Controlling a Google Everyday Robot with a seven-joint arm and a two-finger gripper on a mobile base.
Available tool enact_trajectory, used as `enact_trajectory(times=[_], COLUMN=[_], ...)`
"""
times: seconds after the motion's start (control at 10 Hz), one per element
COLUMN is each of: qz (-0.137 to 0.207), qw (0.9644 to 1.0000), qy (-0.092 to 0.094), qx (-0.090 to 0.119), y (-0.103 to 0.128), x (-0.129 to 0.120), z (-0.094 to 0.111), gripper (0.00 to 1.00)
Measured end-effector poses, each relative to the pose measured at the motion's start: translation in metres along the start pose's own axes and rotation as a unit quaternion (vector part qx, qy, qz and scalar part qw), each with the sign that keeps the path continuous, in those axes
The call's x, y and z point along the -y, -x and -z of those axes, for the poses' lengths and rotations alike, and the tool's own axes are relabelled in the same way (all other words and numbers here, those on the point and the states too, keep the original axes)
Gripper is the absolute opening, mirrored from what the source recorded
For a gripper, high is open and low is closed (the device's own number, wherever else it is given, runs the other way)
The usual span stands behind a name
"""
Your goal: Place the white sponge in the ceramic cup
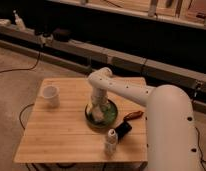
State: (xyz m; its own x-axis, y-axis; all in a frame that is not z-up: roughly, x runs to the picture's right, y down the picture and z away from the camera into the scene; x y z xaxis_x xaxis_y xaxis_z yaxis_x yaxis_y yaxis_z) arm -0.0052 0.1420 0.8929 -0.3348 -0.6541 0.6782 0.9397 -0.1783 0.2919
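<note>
Reaching down from its bent white arm, the gripper (97,108) sits low over the dark green plate (113,113), right at the plate's middle. The white sponge (98,117) shows as a pale cream patch inside the plate, directly beneath the gripper and seemingly touching it. Whether the gripper is spread apart or clamped on the sponge cannot be told, since the wrist and the pale block blend together at that spot.

The plate lies flat on the wooden worktop (61,131), a little toward the view's right of the worktop's middle. The ceramic cup (50,95) stands upright well apart from the plate, off to the plate's left in the view and slightly farther back, near the worktop's left edge. Nothing can be seen inside it from this angle.

A small white bottle (111,142) stands upright in front of the plate, near the worktop's front edge. Just beside the plate's front right rim lies a black object (122,129), and a red-orange tool (133,115) lies to the plate's right, close to the rim.

The arm's elbow joint rises behind the plate, and its thick white upper link runs off to the plate's right, filling the view's lower right corner.
</note>
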Motion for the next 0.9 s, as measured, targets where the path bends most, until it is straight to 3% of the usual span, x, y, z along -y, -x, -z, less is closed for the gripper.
enact_trajectory(times=[0.1,0.3,0.4,0.6,0.9], qz=[-0.008,-0.028,-0.031,-0.036,-0.033], qw=[1.0,0.9995,0.9994,0.9992,0.9973], qy=[0.004,0.004,0.001,-0.017,-0.059], qx=[0.004,0.012,0.013,0.01,-0.03], y=[0.002,0.005,0.005,0.004,-0.002], x=[-0.004,-0.008,-0.009,-0.006,-0.005], z=[-0.003,-0.007,-0.007,0.0,0.046], gripper=[0.67,0.43,0.37,0.34,0.34])
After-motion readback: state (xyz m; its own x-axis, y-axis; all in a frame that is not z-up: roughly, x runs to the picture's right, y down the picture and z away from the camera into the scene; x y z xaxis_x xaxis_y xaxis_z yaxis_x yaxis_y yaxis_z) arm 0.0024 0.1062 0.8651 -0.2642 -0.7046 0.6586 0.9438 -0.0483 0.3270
